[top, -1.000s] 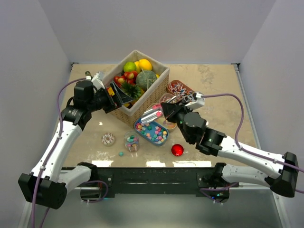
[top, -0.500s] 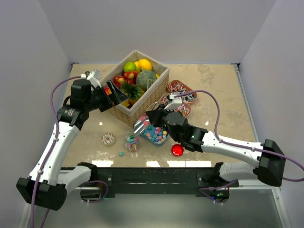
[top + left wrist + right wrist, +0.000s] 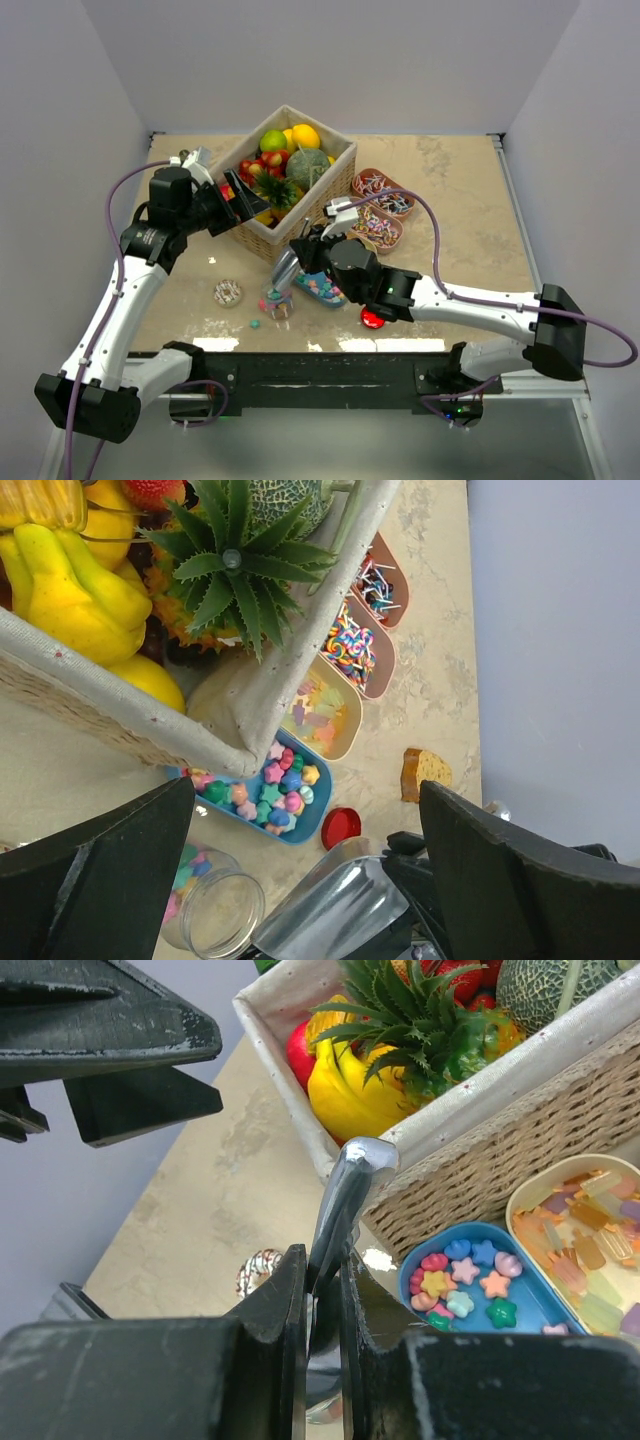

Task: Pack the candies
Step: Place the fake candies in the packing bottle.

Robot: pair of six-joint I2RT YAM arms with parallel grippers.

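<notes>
Right claw (image 3: 325, 1272) clamps the metal scoop (image 3: 285, 268) tilted over the glass jar (image 3: 276, 304) to pour; left claw (image 3: 240, 200) gapes apart.

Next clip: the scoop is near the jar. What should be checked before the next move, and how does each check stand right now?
1. The right gripper is shut on the scoop: ok.
2. The jar is upright with its red lid off: ok.
3. The scoop tip is lined up over the jar mouth: cannot tell.
4. There are candies in the scoop: cannot tell.
5. The left gripper is open and apart from the jar, up at the basket: ok.
6. Nothing spilled: not ok, a stray candy lies beside the jar.
</notes>
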